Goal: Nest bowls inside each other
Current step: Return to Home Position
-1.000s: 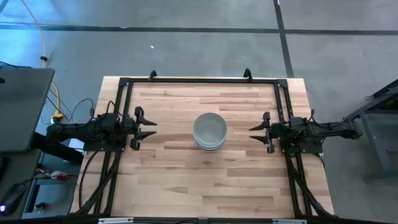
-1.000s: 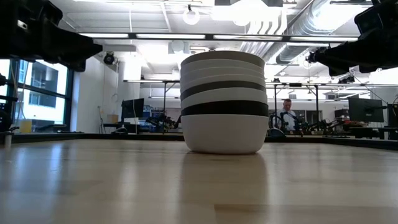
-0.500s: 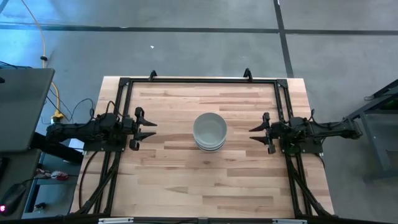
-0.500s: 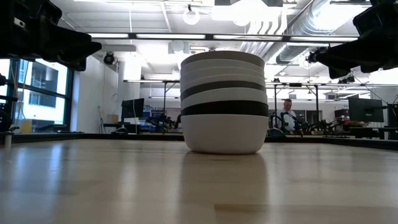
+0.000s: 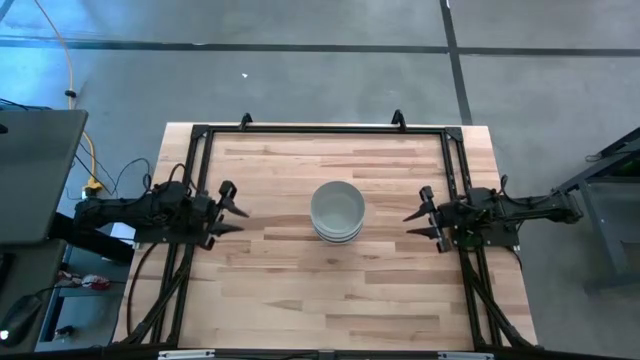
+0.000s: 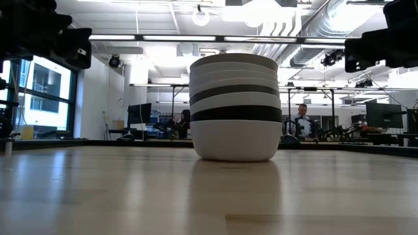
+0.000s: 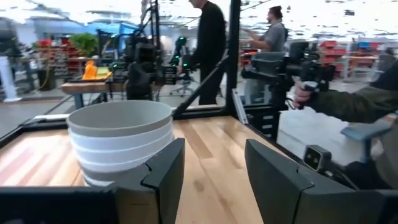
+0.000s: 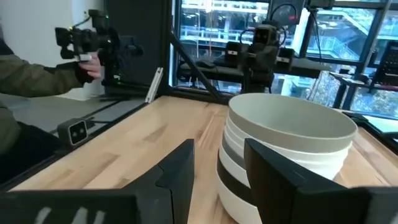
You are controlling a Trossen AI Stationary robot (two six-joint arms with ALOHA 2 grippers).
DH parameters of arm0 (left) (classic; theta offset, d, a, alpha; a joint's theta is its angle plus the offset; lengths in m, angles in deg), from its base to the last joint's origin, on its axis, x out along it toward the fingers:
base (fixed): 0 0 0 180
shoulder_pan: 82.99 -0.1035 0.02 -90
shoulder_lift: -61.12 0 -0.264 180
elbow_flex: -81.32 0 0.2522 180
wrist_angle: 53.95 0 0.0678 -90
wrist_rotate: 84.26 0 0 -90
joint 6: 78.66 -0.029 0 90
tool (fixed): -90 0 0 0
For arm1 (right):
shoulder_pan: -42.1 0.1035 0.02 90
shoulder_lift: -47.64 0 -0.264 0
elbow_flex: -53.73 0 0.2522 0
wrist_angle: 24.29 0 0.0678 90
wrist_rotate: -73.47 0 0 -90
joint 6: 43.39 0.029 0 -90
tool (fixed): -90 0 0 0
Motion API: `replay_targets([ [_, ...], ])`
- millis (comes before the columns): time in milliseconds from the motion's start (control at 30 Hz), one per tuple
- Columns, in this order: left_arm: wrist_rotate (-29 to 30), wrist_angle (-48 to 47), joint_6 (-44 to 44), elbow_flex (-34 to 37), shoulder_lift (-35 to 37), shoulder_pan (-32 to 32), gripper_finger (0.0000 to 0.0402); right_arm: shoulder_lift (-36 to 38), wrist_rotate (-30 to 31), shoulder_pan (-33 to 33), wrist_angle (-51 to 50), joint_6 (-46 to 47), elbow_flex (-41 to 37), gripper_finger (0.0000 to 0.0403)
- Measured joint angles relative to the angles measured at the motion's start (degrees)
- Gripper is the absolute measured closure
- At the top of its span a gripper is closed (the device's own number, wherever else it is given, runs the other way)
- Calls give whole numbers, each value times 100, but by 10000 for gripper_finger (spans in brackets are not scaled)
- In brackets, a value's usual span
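Note:
The bowls stand nested in one stack at the table's middle, the lowest white bowl resting on its base on the wood. In the low view a black rim and a grey rim show between white ones. The stack also shows in the left wrist view and the right wrist view. My left gripper hangs open to the stack's left, well apart from it. My right gripper hangs open to its right, also apart.
A black frame runs along the table's far edge and both sides. Bare wood lies between the stack and the near edge. People stand in the room beyond the table; a person's hand holds a device off the table's side.
Both grippers have turned about their wrists, so their fingers stand differently in the high view, and both have drawn slightly away from the stack. The bowls have stayed where they were.

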State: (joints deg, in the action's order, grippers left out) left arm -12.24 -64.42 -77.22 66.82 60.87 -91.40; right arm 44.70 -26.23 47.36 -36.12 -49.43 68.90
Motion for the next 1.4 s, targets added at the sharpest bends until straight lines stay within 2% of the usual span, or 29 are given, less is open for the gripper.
replay_targets([
  [133, -161, 115, -96, 0, 0, 0, 243, -4, 57, 0, -11, -89, 0, 269],
  [333, 24, 124, -58, 0, 0, -2, 243, -4, 141, 0, -10, -153, 0, 269],
  [500, 146, 111, -106, 0, 0, -2, 243, -4, 733, 0, -41, -144, 0, 269],
  [667, 679, -56, -104, 0, 0, -2, 243, -4, 1308, -2, -90, 113, 0, 269],
  [800, 985, -121, -104, 0, -2, -2, 243, -4, 1329, -2, -136, 129, 0, 269],
  [1400, 1420, -196, -101, 0, -22, -2, 243, -4, 1316, -2, -264, 132, 0, 269],
])
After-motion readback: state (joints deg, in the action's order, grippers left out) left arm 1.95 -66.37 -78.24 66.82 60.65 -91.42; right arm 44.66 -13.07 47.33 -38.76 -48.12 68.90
